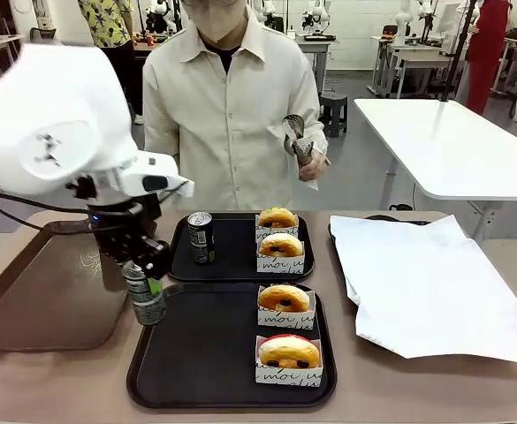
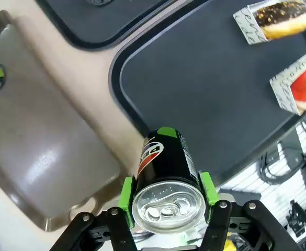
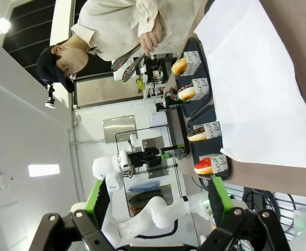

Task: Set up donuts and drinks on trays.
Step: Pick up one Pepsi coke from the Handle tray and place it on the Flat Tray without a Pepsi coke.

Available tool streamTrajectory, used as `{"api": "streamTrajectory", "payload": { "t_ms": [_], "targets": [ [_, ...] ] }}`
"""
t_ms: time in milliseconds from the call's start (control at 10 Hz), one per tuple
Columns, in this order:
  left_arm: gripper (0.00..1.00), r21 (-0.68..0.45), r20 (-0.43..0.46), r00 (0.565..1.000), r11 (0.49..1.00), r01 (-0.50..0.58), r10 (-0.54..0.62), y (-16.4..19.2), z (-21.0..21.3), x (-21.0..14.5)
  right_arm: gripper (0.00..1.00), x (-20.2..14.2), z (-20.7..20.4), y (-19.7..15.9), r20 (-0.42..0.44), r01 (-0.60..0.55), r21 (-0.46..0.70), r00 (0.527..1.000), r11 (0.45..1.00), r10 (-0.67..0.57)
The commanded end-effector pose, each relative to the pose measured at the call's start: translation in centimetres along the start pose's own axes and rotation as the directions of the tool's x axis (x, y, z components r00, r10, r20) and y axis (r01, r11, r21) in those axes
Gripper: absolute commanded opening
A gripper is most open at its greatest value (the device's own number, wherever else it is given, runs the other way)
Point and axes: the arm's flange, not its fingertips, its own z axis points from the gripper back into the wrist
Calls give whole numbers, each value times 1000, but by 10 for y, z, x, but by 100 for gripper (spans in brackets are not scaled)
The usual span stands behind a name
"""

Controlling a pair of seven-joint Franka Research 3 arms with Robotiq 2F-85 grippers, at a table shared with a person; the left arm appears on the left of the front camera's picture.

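My left gripper (image 1: 143, 291) is shut on a dark drink can (image 1: 146, 300), held upright just over the left rim of the near black tray (image 1: 196, 371). In the left wrist view the green pads (image 2: 125, 194) clamp the can (image 2: 166, 167) below its silver top. Two sleeved donuts (image 1: 284, 300) (image 1: 288, 353) stand on the near tray's right side. On the far black tray (image 1: 236, 265) there are a second can (image 1: 201, 237) and two donuts (image 1: 277, 219) (image 1: 281, 247). My right gripper (image 3: 160, 201) is open with nothing between its fingers, away from the trays.
A brown tray (image 1: 46, 291) lies left of the near tray, under my left arm. A tray covered with white paper (image 1: 426, 283) fills the right of the table. The person stands at the far side, holding tongs (image 1: 295, 137) above the table.
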Motion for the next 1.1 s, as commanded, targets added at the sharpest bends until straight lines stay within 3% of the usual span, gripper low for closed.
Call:
{"api": "streamTrajectory", "payload": {
  "t_ms": [0, 400, 500, 800, 900, 1000],
  "targets": [
    [59, 15, 12, 999, 999, -30, 30, -10, -24, 14, 100, 0, 0, 0, -4, 2, 6, 1000, 1000, -2],
    [59, 30, 17, 999, 999, -29, 28, -16, -48, 19, 100, 0, 0, 0, -4, 2, 6, 1000, 1000, -2],
    [100, 37, 14, 1000, 999, 3, -3, -15, -47, 20, 100, 0, 0, 0, -4, 2, 6, 1000, 1000, -2],
    [100, 11, 3, 1000, 1000, -16, 16, -11, -28, 15, 100, 0, 0, 0, -4, 2, 6, 1000, 1000, -2],
    [87, -19, 3, 999, 999, -32, 32, -5, -14, 11, 100, 0, 0, 0, -4, 2, 6, 1000, 1000, -2],
    [89, -58, 9, 998, 997, -59, 59, 6, 3, 7, 100, 0, 0, 0, -4, 2, 6, 1000, 1000, -2]
  ]
}}
